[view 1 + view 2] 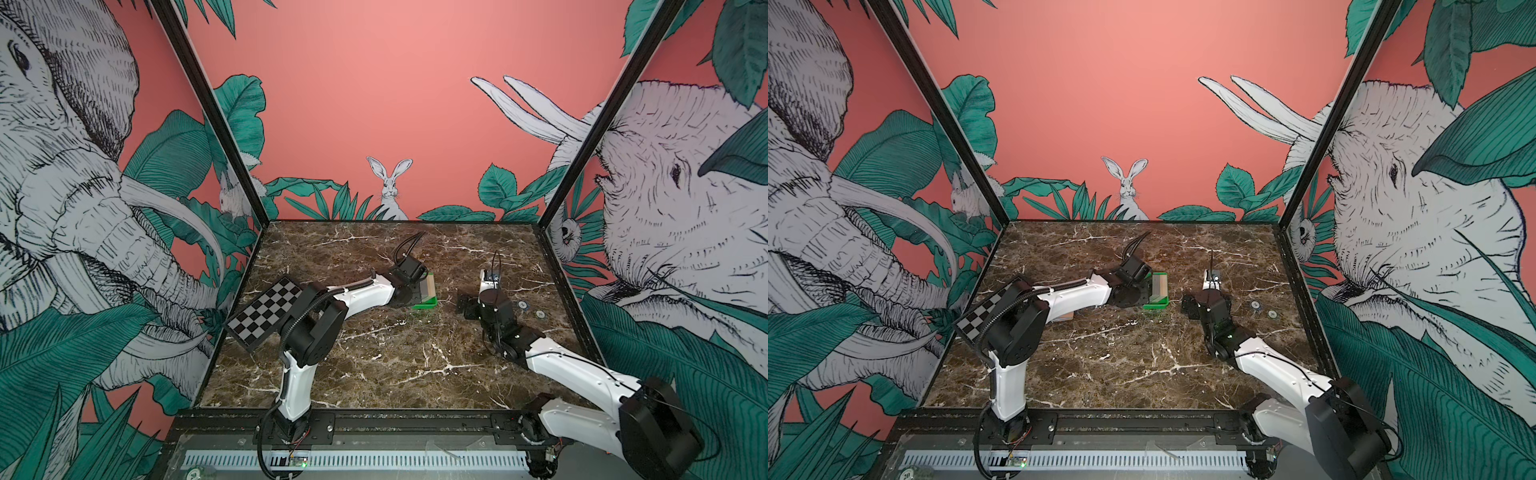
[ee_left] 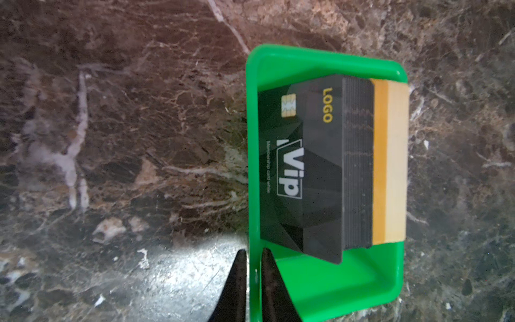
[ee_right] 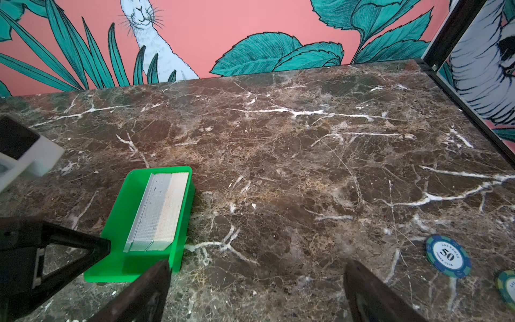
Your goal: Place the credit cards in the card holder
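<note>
The credit cards stand on edge as a stack in a green tray (image 2: pixel 320 284). A black "VIP" card (image 2: pixel 301 167) faces out, with dark grey cards and tan cards (image 2: pixel 390 161) behind it. The stack (image 1: pixel 427 289) (image 1: pixel 1160 286) shows in both top views, and its edges (image 3: pixel 156 212) show in the right wrist view. My left gripper (image 2: pixel 252 255) (image 1: pixel 414 300) is at the tray's left wall, one finger on each side. My right gripper (image 3: pixel 256 292) (image 1: pixel 469 307) hangs open and empty, just right of the tray. Only a tan-brown corner of the card holder (image 1: pixel 1066 316) shows under my left forearm.
A black-and-white checkerboard (image 1: pixel 266 311) leans at the left wall behind my left arm. Two poker chips (image 3: pixel 448 256) (image 1: pixel 523 305) lie on the marble to the right of my right gripper. Printed walls with black frame posts close in the table on three sides.
</note>
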Controlling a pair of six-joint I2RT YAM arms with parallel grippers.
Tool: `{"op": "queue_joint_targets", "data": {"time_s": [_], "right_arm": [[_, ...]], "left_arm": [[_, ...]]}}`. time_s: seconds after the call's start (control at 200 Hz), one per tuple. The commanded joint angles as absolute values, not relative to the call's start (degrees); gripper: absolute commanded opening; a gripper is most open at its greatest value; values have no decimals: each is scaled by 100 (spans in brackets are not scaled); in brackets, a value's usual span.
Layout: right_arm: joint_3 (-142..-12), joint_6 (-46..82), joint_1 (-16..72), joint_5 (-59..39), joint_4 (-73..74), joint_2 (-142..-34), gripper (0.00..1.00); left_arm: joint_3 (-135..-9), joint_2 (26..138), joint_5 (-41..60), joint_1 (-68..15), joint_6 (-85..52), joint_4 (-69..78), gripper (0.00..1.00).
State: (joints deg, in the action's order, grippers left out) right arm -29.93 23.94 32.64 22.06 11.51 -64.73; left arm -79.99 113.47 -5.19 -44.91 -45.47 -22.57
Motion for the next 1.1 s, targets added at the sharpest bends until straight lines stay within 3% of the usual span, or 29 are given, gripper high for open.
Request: {"op": "queue_joint_targets", "data": {"time_s": [0.0, 0.07, 0.415, 0.715, 1.095], "right_arm": [[-3120, 2380, 3310, 2198, 1248, -6429, 95], [-3121, 2390, 3305, 2180, 1248, -6429, 95], [-3109, 2312, 3305, 1854, 1270, -6346, 93], [-3116, 2343, 3313, 1610, 1368, -6428, 93], [-3094, 2329, 3314, 1582, 1402, -6494, 93]], "left_arm": [[-8146, 11384, -521, -4466, -4571, -2427, 20], [-8098, 11310, -550, -4466, -4588, -2417, 26], [-7323, 9991, -905, -4321, -4248, -3111, 35], [-5780, 8298, -912, -3301, -3702, -3480, 38], [-5410, 8306, -831, -2325, -2694, -3349, 40]]}}
